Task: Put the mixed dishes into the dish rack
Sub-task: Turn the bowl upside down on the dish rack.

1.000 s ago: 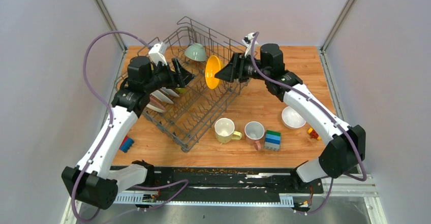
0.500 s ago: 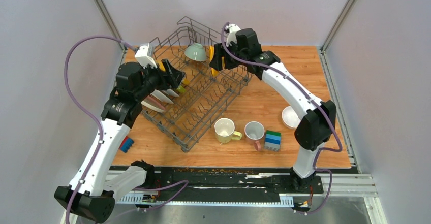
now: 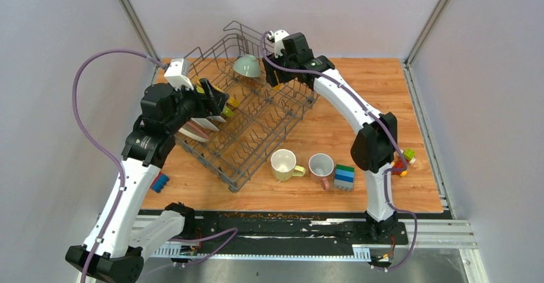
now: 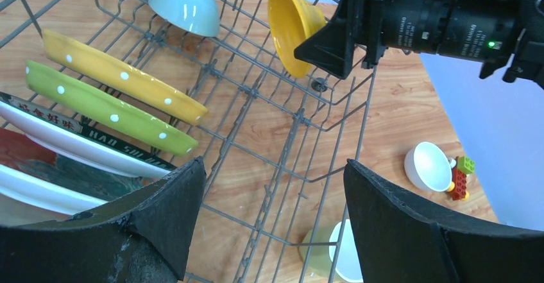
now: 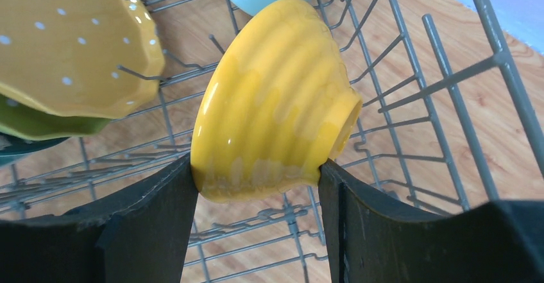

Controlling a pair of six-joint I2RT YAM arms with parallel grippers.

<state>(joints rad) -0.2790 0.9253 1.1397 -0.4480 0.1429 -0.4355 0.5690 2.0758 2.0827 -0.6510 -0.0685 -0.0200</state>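
The dish rack (image 3: pixel 253 138) lies slantwise on the table's left half. Several plates (image 3: pixel 202 126) stand on edge at its left end: a yellow dotted plate (image 4: pixel 122 77), a green one (image 4: pixel 109 106) and a patterned-rim one (image 4: pixel 70 138). A pale green bowl (image 3: pixel 247 67) rests at the far end. My right gripper (image 5: pixel 256 161) is shut on the yellow-orange bowl (image 5: pixel 276 97), holding it over the rack beside the green bowl. My left gripper (image 4: pixel 274 164) hovers open over the rack next to the plates, nothing between its fingers. A pale yellow mug (image 3: pixel 283 164) and a pink-handled mug (image 3: pixel 321 166) stand near the front.
Stacked green-blue toy blocks (image 3: pixel 344 176) sit right of the mugs. A white bowl (image 4: pixel 428 165) and small toy bricks (image 3: pixel 404 161) lie on the right, near my right arm's elbow. A blue-red block (image 3: pixel 159 181) lies at the table's front left.
My right arm has carried the yellow-orange bowl to the rack's far end, beside the green bowl. My left gripper has drawn back to the left and opened wider.
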